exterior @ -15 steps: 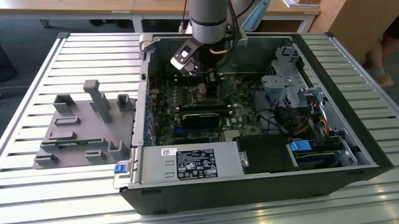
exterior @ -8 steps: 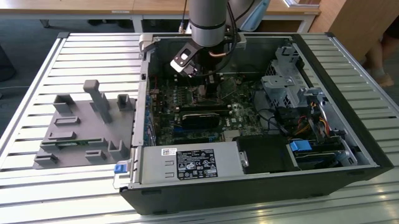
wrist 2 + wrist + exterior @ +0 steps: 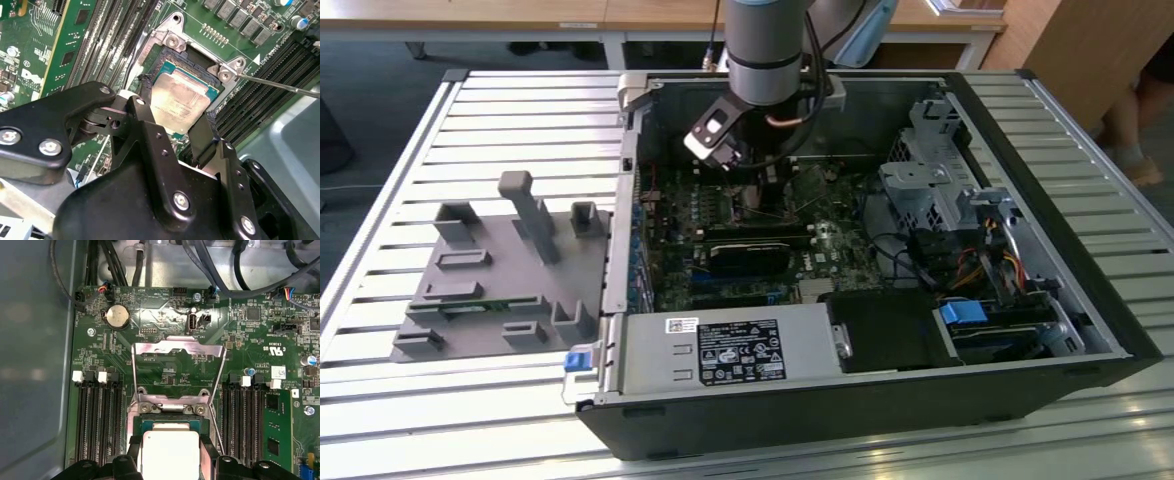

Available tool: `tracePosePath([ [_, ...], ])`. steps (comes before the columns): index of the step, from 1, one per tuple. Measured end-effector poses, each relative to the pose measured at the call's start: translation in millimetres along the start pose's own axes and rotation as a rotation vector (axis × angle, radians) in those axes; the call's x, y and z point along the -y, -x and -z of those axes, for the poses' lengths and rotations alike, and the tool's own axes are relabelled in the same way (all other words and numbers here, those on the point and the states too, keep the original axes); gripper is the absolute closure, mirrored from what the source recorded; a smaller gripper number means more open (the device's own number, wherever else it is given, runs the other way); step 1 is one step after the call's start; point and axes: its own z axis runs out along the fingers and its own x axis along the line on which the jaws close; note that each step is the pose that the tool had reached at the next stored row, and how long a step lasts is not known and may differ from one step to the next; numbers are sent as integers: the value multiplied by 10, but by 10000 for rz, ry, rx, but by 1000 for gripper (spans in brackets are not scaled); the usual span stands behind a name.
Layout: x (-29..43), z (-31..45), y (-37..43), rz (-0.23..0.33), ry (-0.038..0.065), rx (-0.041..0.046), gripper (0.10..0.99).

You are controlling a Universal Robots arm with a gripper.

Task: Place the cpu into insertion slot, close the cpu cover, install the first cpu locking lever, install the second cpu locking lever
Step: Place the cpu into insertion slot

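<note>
The cpu [image 3: 181, 102], a pale square chip, is held just above the insertion slot [image 3: 186, 61] and its black frame. My gripper [image 3: 177, 100] straddles it, one black finger [image 3: 144, 100] pressed against each opposite edge. In the first wrist view the cpu [image 3: 170, 456] lies between the same fingers, with the slot frame [image 3: 169, 418] just beyond it. The cpu cover [image 3: 176, 346], a thin metal frame, stands flipped open past the slot. A thin wire locking lever [image 3: 280, 86] sticks out free beside the slot. In the exterior view the gripper [image 3: 767, 178] is low inside the computer case.
The open computer case [image 3: 1067, 300] lies on a slatted table. Inside are a black card [image 3: 754, 255], a power supply [image 3: 720, 350] and a drive cage [image 3: 934, 190]. Memory slots [image 3: 100, 425] and a green module [image 3: 277, 435] flank the socket. A grey fixture [image 3: 494, 270] lies at the exterior view's left.
</note>
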Motion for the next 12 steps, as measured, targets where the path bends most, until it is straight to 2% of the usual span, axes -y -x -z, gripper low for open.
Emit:
tracePosePath([
  [12, 9, -34, 14, -25, 0, 12, 545],
])
